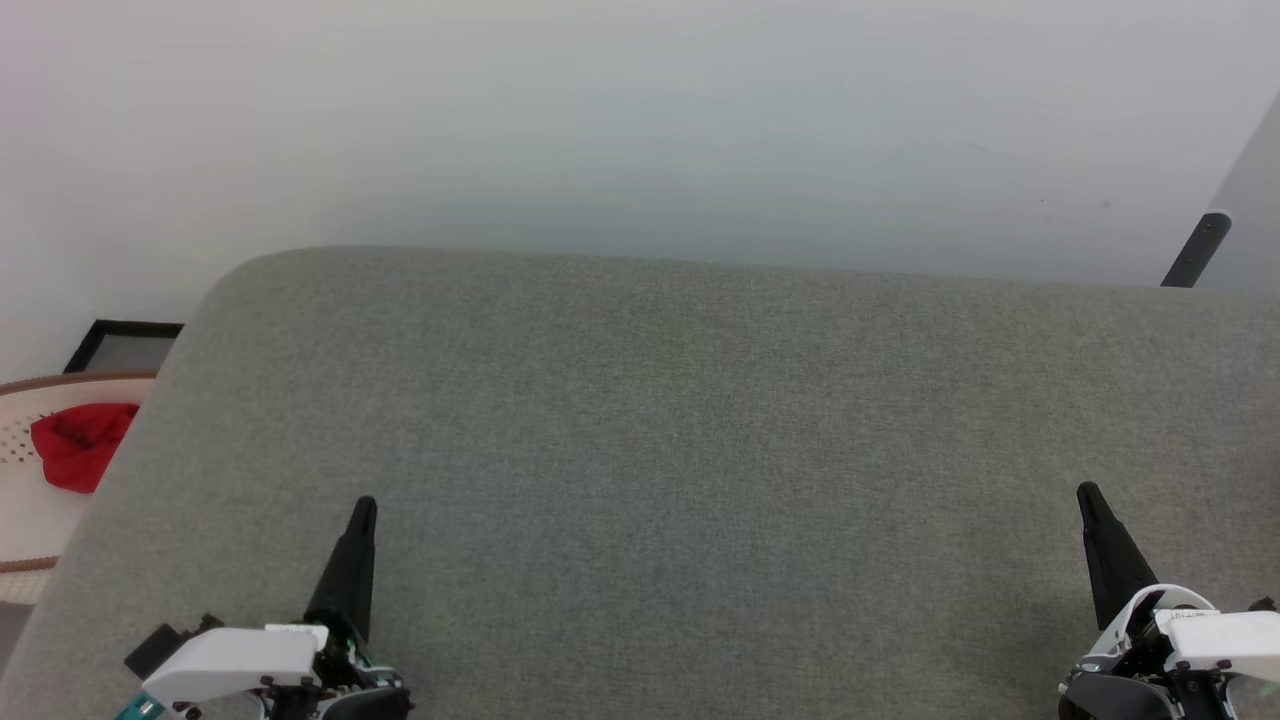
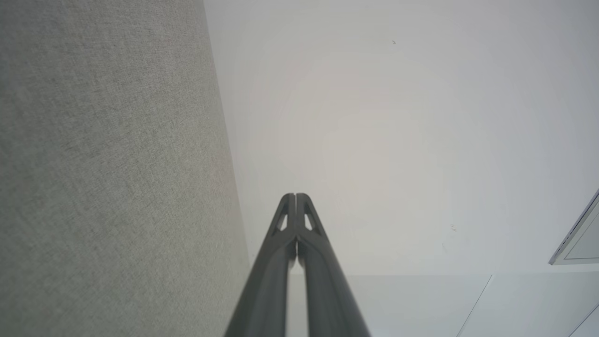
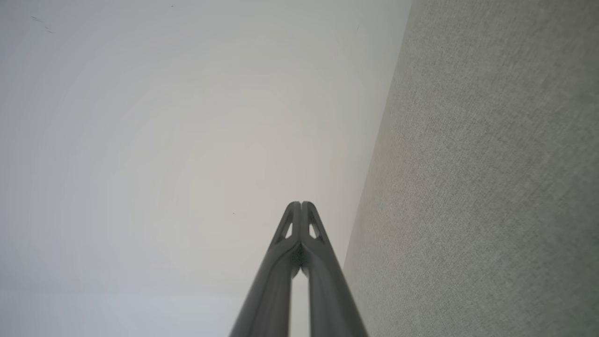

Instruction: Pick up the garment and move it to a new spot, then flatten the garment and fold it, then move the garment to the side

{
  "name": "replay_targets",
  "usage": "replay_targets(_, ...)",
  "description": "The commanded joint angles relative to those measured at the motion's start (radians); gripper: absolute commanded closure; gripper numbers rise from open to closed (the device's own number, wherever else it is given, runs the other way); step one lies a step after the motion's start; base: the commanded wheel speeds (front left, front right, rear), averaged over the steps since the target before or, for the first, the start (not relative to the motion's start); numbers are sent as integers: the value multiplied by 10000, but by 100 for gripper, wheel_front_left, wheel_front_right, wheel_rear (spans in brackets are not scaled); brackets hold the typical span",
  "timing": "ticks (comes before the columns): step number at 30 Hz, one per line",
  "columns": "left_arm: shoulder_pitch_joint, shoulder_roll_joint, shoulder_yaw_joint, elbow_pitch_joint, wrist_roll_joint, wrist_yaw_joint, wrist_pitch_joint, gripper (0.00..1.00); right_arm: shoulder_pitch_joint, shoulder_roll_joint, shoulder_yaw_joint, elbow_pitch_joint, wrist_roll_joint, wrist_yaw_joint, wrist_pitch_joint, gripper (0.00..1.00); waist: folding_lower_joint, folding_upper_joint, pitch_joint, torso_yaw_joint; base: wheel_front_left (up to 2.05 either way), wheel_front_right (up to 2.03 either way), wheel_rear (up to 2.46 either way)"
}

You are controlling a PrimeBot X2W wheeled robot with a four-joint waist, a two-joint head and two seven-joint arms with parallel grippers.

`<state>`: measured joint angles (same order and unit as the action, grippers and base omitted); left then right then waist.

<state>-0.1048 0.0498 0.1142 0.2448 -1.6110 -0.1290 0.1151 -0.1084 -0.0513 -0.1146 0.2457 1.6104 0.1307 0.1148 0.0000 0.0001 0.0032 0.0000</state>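
Low over the near edge of the grey woven surface [image 1: 640, 420], the left gripper [image 1: 365, 505] and the right gripper [image 1: 1087, 492] both have their dark fingers pressed together, holding nothing. Far to the left of the left fingers, off the surface, a bunched red cloth [image 1: 80, 445] lies in a pale basket [image 1: 20, 520]. No trim shows on it, so whether it is the garment cannot be told. Behind stands a pale wall [image 1: 640, 120]. The marking on the right wrist housing is too small to read.

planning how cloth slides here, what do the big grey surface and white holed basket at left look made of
Big grey surface: seemingly woven fabric, matt; fine heathered weave, soft rounded corner. White holed basket: perhaps plastic, smooth; perforated wall, brown wood-like rim, too small to be sure.
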Motion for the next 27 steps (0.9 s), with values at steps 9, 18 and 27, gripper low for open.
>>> replay_targets(9,-88,-5,21,12,-28,-32,24,100,-30,34,-4,-18,44,0,13,100,0,-1,-1,0,0,0,0)
replay_targets(18,-88,-5,21,12,-29,-32,22,100,-30,33,-3,-18,45,0,13,100,0,-1,-1,0,0,0,0)
replay_targets(27,-87,-5,18,12,-30,-32,21,100,-30,33,-3,-18,45,0,12,100,0,-1,-1,0,0,0,0)
